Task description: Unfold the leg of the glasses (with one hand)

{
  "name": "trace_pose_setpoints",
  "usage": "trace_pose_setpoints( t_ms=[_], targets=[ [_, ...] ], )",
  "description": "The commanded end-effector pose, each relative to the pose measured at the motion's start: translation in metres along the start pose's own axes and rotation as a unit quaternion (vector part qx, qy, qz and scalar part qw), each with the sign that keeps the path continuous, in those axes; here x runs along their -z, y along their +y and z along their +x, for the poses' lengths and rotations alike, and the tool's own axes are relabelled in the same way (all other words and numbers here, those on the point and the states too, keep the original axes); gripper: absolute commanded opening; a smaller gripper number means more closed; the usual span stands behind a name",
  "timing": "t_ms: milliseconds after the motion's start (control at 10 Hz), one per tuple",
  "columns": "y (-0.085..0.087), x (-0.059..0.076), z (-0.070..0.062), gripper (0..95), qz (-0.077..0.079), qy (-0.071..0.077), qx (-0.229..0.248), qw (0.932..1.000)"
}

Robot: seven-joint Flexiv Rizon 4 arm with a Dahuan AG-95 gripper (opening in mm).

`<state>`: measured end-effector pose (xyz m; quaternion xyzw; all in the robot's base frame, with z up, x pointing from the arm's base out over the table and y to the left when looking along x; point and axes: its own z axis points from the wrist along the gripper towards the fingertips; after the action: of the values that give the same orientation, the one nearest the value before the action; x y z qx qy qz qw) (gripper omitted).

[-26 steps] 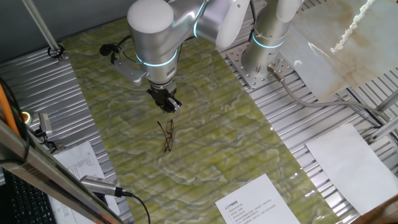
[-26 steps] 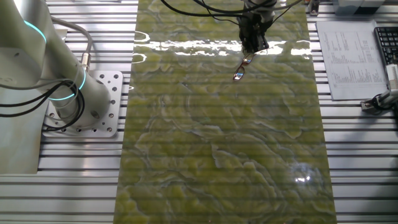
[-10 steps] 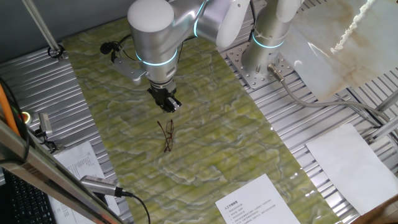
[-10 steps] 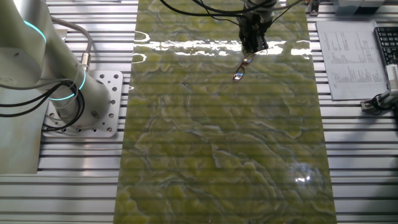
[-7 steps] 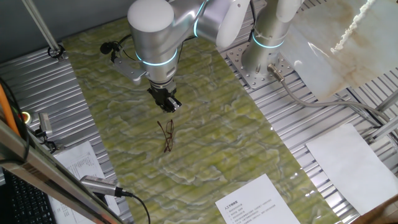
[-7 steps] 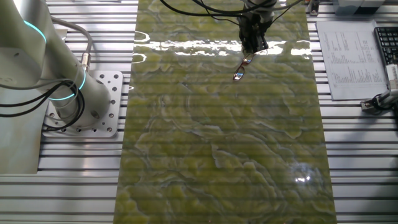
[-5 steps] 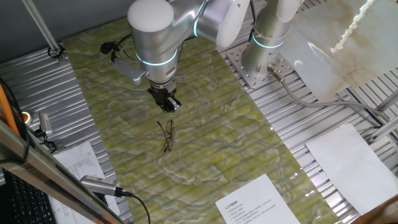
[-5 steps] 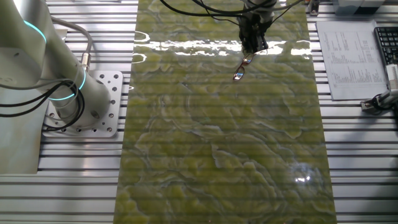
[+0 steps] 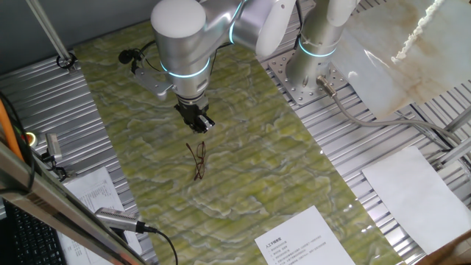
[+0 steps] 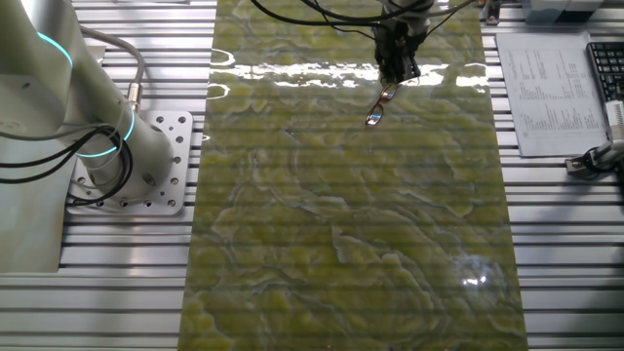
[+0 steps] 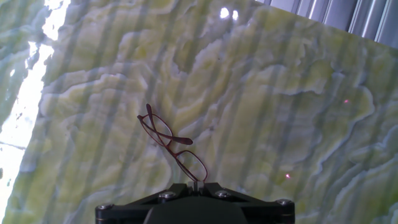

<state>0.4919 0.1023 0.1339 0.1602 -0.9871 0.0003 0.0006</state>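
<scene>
A green-yellow marbled mat (image 9: 250,169) runs across a tabletop (image 9: 66,103) of ribbed aluminium slats. Bright light glares off the mat's far end (image 10: 322,70) in the other fixed view. Printed paper sheets (image 9: 305,239) lie at the near edge, and a blank white sheet (image 9: 408,191) sits right. A keyboard (image 10: 606,68) rests far right beside another printed sheet (image 10: 546,83).

The robot arm (image 9: 180,37) is big, round and silver-white, with glowing blue-green rings around its joints. Black cables run along its side. At the tip sits a small black gripper (image 9: 199,121). Up close, its black base (image 11: 193,205) has shiny little screws on top.
</scene>
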Motion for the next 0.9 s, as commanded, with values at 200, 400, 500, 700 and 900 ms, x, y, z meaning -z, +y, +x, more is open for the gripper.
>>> trace_pose_setpoints(
  t_ms=[200,400,500,700,900],
  targets=[
    [0.0,-0.0001,0.0002,0.0,0.0,0.0,0.002,1.0],
    [0.0,-0.0001,0.0002,0.0,-0.001,-0.001,0.007,1.0],
    [0.0,-0.0001,0.0002,0.0,-0.001,-0.003,0.01,0.9999],
    [0.0,-0.0001,0.0002,0.0,-0.001,-0.003,0.014,0.9999],
    [0.0,-0.0004,0.0006,0.0,-0.002,-0.003,0.017,0.9998]
  ],
)
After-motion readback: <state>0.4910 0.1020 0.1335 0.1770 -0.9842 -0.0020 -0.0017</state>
